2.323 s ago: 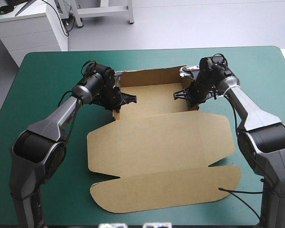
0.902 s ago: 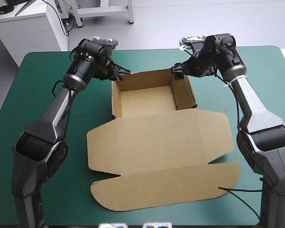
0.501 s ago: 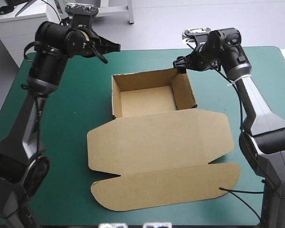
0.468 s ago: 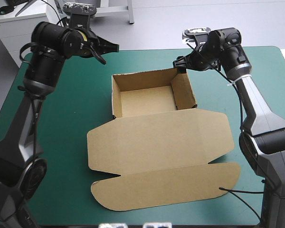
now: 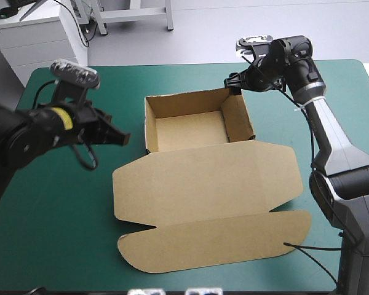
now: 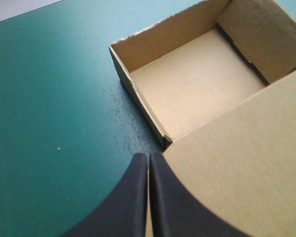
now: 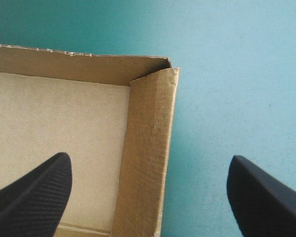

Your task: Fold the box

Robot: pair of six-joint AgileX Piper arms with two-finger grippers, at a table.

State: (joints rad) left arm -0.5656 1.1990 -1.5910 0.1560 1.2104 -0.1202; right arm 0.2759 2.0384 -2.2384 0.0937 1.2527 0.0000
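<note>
High view: your left claw (image 5: 119, 137) hangs raised over the bench, above the bare teal-green cover (image 5: 61, 209), off the left side of the box (image 5: 190, 130) and touching nothing. Left wrist view backs that up: the two black fingers (image 6: 133, 197) are pressed together in one pointed arch with no board between them. The box's near left corner sits just ahead of the tip, and the lid (image 5: 209, 184) runs alongside.

Over to your right claw (image 5: 232, 83), which is up at the box's far right corner, above the rim. Right wrist view has its fingers spread wide apart. One is over the box floor and the other over the cover outside. The right wall stands between them, and neither finger is on it as far as you can see.

The box itself sits at mid-bench as an open tray with its walls raised. The lid lies flat toward the near edge, and its long rounded flap (image 5: 215, 246) is spread out flat beyond it. Neither claw is clamped on anything.
</note>
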